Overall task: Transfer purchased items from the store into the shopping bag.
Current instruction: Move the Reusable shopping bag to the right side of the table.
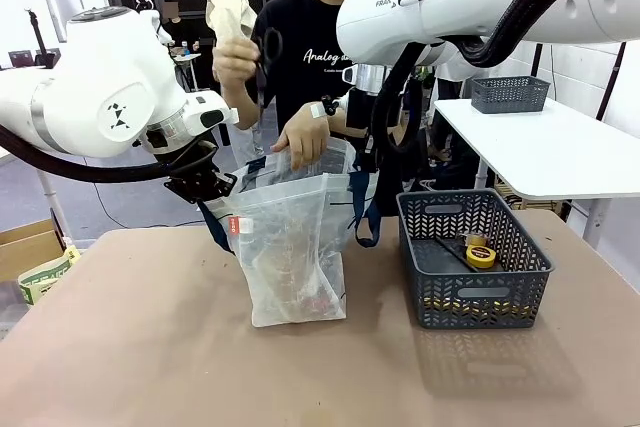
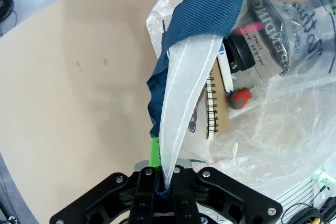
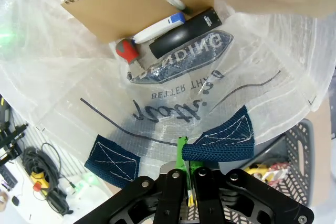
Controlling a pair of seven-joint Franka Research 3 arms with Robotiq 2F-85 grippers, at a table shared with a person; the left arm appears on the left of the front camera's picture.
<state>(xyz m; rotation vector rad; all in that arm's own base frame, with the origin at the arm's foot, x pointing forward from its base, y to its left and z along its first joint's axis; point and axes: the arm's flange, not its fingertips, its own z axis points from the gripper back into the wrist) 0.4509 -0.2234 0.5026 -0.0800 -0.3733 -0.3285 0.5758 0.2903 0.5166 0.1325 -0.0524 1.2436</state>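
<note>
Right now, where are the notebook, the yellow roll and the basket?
notebook [image 3: 131, 11]: right wrist view, brown cover.
yellow roll [image 1: 480, 256]: front view, its top.
basket [image 1: 440, 309]: front view, near wall.

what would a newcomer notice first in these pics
The translucent shopping bag stands mid-table, held open by the left gripper and the right gripper, each shut on its rim by a navy strap. A person's hand is at its mouth from the far side, above a spiral notebook inside. To the robot's right sits the dark grey basket with a yellow roll in it.
</note>
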